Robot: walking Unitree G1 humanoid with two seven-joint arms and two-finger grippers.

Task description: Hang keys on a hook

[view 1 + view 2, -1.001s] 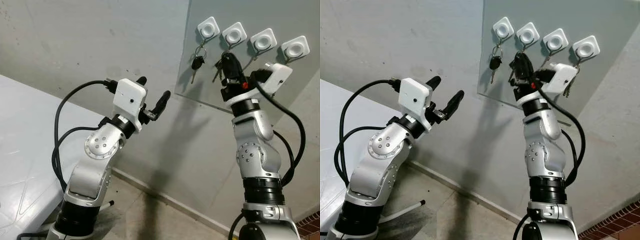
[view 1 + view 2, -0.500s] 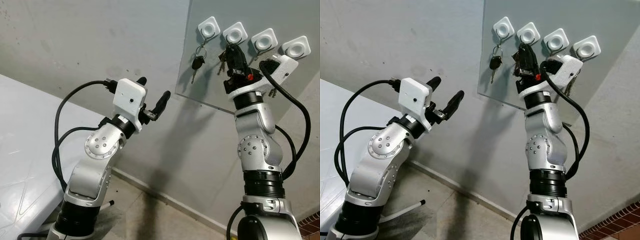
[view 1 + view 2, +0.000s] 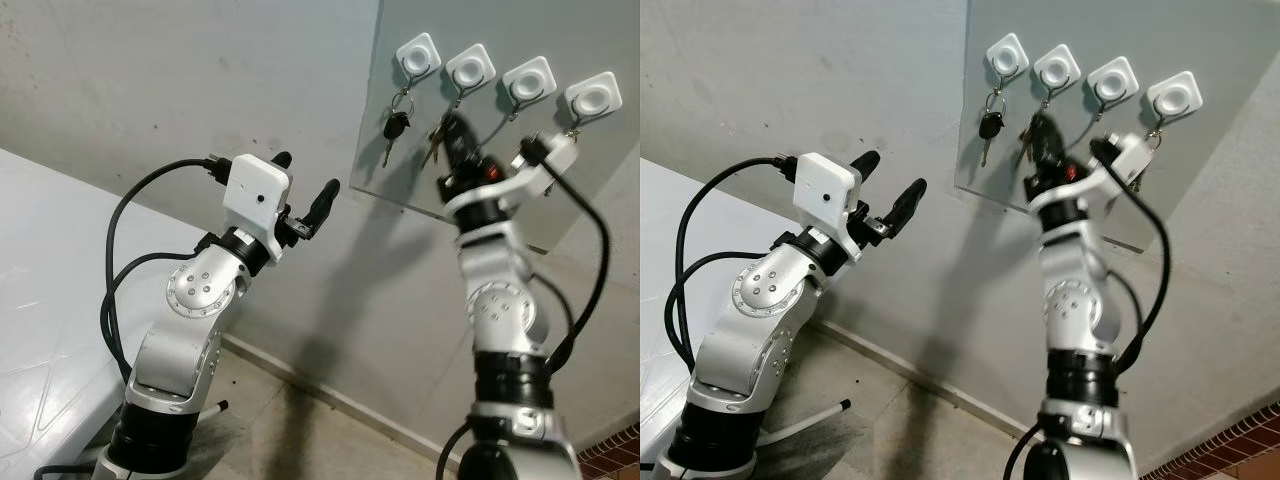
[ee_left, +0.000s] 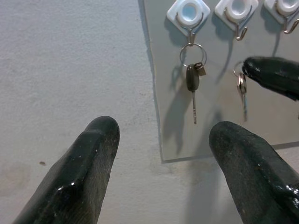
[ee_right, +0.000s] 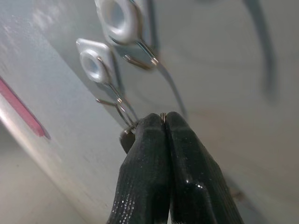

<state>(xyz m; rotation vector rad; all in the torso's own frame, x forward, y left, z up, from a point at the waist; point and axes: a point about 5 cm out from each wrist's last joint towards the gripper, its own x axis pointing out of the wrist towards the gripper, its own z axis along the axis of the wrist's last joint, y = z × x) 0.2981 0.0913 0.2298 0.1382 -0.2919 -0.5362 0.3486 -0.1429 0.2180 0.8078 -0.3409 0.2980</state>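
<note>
- Grey board (image 3: 560,190) on the wall with four white hooks in a row; first hook (image 3: 417,54) carries a black-headed key (image 3: 394,128) on a ring.
- Right tool (image 3: 452,128) is raised against the board, just below the second hook (image 3: 470,68), fingers pressed together.
- Keys (image 3: 433,146) dangle beside the right tool's fingers, below the second hook, not on its wire as far as the head views show.
- Right wrist view: the two black fingers (image 5: 145,177) are closed flush, with a thin metal ring edge (image 5: 163,115) pinched at the tips; a dark key head (image 5: 126,140) peeks out beside them. Two white hooks sit close ahead, the nearer hook (image 5: 96,65) with its wire loop just by the fingertips; contact between ring and wire can't be told.
- Left tool (image 3: 305,195) is held up in the air, well to the left of the board, fingers spread wide and holding nothing.
- Left wrist view: its own spread fingers (image 4: 84,172) frame the board edge; the hanging key is clear here, and the right tool's fingertip (image 4: 273,74) shows with a silver key (image 4: 242,88) hanging from it below the second hook (image 4: 238,9).
- White worktop (image 3: 50,290) at lower left of the head views.
</note>
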